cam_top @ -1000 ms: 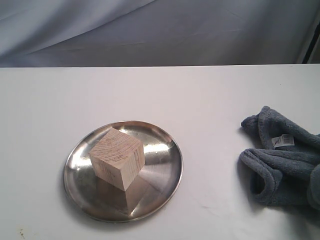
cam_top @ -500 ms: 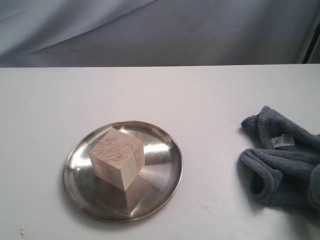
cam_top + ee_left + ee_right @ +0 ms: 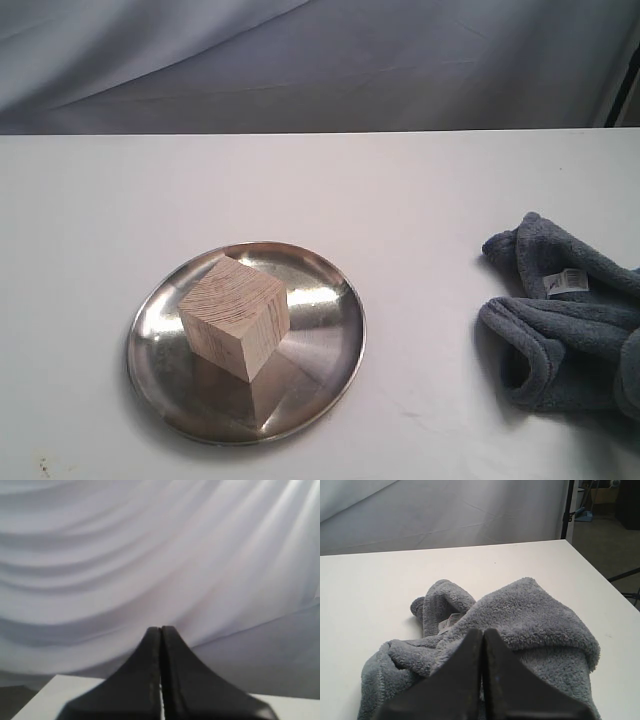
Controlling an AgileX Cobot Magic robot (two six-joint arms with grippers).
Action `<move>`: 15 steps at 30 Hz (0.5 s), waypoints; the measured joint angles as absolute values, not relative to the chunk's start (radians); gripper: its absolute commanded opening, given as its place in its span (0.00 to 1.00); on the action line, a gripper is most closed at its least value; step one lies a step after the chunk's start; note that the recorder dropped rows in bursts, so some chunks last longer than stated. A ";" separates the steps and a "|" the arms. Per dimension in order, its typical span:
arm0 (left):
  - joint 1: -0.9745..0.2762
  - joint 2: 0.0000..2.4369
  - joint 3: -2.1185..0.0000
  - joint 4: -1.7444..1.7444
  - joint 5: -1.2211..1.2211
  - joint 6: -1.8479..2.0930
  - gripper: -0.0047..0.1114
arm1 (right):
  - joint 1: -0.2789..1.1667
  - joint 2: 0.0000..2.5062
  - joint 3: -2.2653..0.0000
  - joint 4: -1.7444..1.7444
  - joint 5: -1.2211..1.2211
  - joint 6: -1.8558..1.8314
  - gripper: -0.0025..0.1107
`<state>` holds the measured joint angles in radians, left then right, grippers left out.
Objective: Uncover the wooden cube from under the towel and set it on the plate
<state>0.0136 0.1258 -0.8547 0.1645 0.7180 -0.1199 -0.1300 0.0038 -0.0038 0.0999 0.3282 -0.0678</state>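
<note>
The wooden cube [image 3: 234, 317] sits on the shiny silver plate [image 3: 343, 300], low and left in the exterior view. The fluffy blue-grey towel [image 3: 565, 335] lies bunched up at the right edge of the white table [image 3: 350, 190], well apart from the plate. The left gripper [image 3: 161, 631] is squeezed closed on nothing. The right gripper [image 3: 482, 632] is closed and empty too, just over the towel.

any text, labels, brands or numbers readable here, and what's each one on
No text can be read anywhere.
White label on the towel: faint dark marks, too small and blurred to read in both the exterior and the right wrist view.
Wooden cube: grain lines only, no writing.
Plate: reflections only, no writing.
</note>
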 measured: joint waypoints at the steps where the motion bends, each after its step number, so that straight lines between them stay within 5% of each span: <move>1: 0.014 0.104 -0.855 0.164 0.710 -0.120 0.04 | -0.130 0.004 -0.004 0.100 0.328 -0.068 0.02; 15: 0.014 0.001 -0.820 0.161 0.653 -0.120 0.04 | -0.130 0.004 -0.004 0.100 0.328 -0.068 0.02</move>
